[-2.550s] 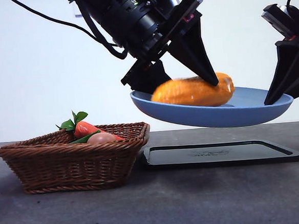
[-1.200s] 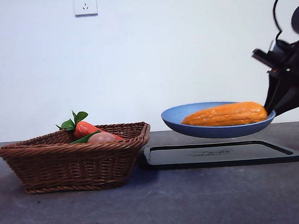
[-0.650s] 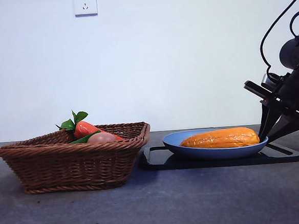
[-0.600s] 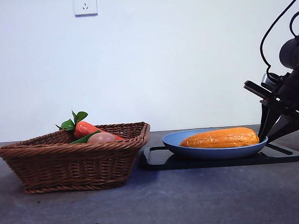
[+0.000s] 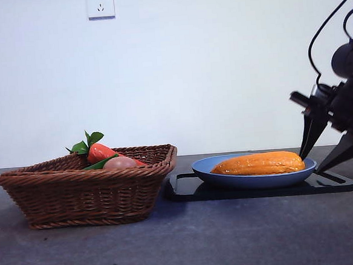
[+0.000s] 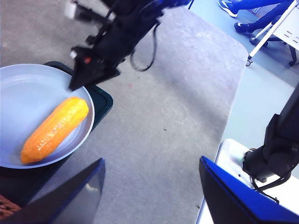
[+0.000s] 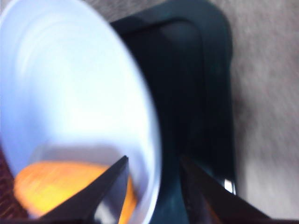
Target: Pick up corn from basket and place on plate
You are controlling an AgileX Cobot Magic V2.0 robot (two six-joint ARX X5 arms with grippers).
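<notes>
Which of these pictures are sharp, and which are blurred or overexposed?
Front view: sharp and evenly lit; the corn and basket show crisp detail. Left wrist view: mostly sharp, though the plate looks pale. Right wrist view: blurred throughout, the plate washed nearly white, and the black tray has soft edges.

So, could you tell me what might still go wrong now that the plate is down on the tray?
The right gripper, open, still straddles the plate rim; withdrawing carelessly could drag it across the black tray. The corn lies loose and could roll if the plate is jolted.
</notes>
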